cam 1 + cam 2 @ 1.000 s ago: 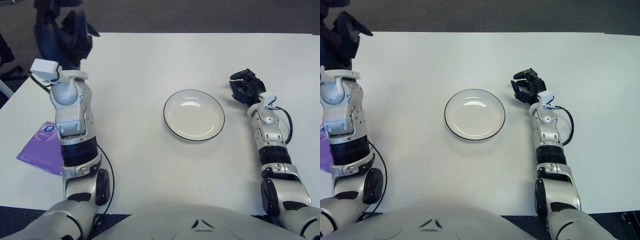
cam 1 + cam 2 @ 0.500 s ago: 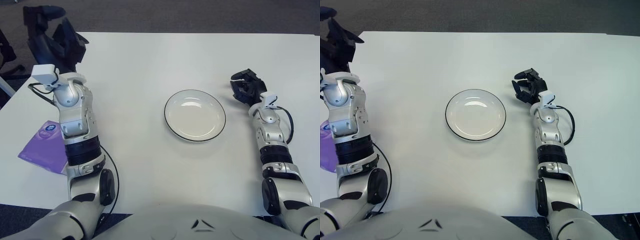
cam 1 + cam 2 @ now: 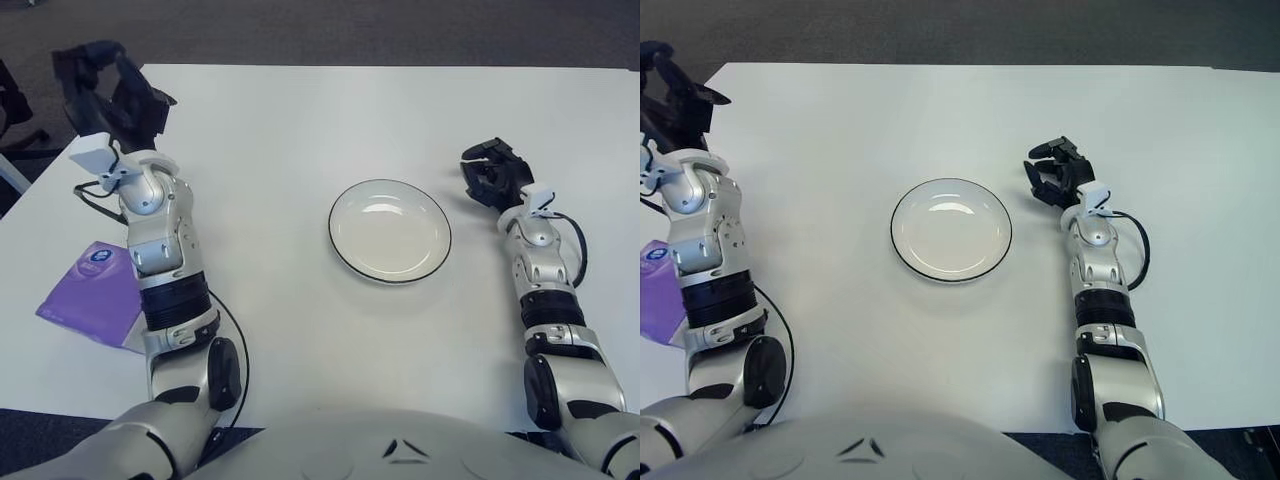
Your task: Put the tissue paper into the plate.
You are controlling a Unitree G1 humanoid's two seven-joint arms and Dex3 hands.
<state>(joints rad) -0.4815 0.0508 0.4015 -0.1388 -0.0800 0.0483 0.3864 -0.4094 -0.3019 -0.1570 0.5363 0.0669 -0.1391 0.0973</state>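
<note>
Though flat, purple tissue pack; round glossy plate.

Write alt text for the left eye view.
An empty white plate sits mid-table while a purple tissue pack lies at the left edge beside the robot's forearm. The left robot hand is raised near the far-left corner; the right robot hand shows right of the plate.

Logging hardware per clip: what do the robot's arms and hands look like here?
Both arms are silver-grey segmented shells with black joint bands and thin black cables looping beside them. The left hand and right hand are black and three-fingered, each behind a small white wrist block.
</note>
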